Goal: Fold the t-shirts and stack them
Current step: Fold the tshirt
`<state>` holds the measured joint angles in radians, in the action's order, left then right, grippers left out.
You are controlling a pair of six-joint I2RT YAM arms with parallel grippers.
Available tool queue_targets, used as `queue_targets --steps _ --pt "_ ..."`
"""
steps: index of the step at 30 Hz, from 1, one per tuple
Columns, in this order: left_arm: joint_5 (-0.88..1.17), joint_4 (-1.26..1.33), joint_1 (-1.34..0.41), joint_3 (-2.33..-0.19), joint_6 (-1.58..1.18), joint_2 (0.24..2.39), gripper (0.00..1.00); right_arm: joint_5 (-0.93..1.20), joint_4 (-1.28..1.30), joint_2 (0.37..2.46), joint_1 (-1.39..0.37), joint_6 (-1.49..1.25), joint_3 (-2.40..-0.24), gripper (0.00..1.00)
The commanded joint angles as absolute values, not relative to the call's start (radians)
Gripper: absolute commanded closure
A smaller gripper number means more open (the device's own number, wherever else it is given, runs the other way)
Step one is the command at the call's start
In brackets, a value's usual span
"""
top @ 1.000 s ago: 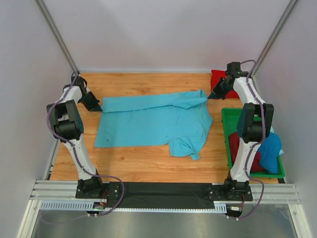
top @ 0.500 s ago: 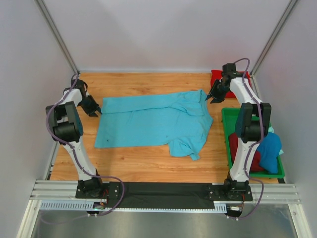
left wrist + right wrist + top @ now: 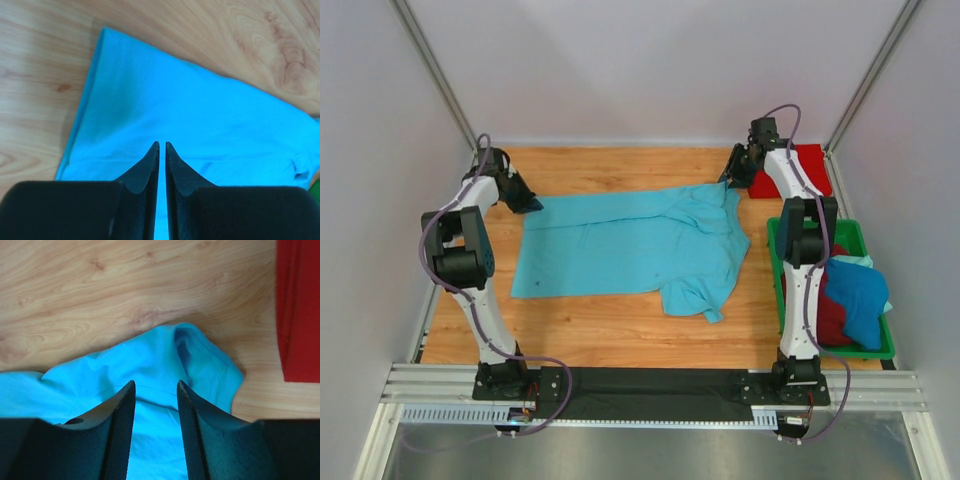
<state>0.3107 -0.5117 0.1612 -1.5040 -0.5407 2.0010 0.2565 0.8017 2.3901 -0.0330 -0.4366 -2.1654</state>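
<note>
A light turquoise t-shirt [image 3: 630,245] lies spread across the wooden table, with one sleeve folded toward the front. My left gripper [image 3: 532,205] hovers at its far left corner. In the left wrist view the gripper [image 3: 161,144] shows only a thin slit between its fingers, with the t-shirt [image 3: 200,115] below and nothing held. My right gripper [image 3: 728,180] is at the far right corner. Seen from its own wrist, this gripper [image 3: 155,383] stands open above the t-shirt's rumpled corner [image 3: 150,365], holding nothing. A folded bright red t-shirt [image 3: 800,172] [image 3: 300,310] lies at the far right.
A green tray [image 3: 775,232] stands at the right edge. It holds a deeper blue t-shirt [image 3: 858,295] on top of a dark red one [image 3: 832,320]. Grey walls enclose the table on three sides.
Both grippers have let go of the turquoise t-shirt's far corners and moved toward the back of the table. The left opened, then narrowed again. The t-shirt now lies loose.
</note>
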Motion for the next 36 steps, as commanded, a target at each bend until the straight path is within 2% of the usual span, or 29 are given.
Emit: queue_targets --steps 1,16,22,28,33,36 --pt "0.386 -0.439 0.170 -1.535 -0.597 2.049 0.85 0.267 0.744 2.410 -0.051 -0.426 -2.214 0.59" --pt "0.364 -0.485 0.169 -1.546 -0.601 2.144 0.91 0.196 0.770 2.462 -0.052 -0.373 -2.241 0.58" --pt "0.338 -0.518 0.169 -1.555 -0.595 2.166 0.93 0.192 0.758 2.483 -0.051 -0.367 -2.264 0.61" --pt "0.305 -0.545 0.172 -1.563 -0.591 2.177 0.93 0.184 0.746 2.507 -0.051 -0.371 -2.290 0.72" --pt "0.292 -0.549 0.178 -1.580 -0.606 2.200 0.94 0.112 0.723 2.494 -0.051 -0.396 -2.298 1.00" --pt "0.265 -0.548 0.193 -1.575 -0.609 2.203 0.94 0.028 0.664 2.467 -0.049 -0.428 -2.244 1.00"
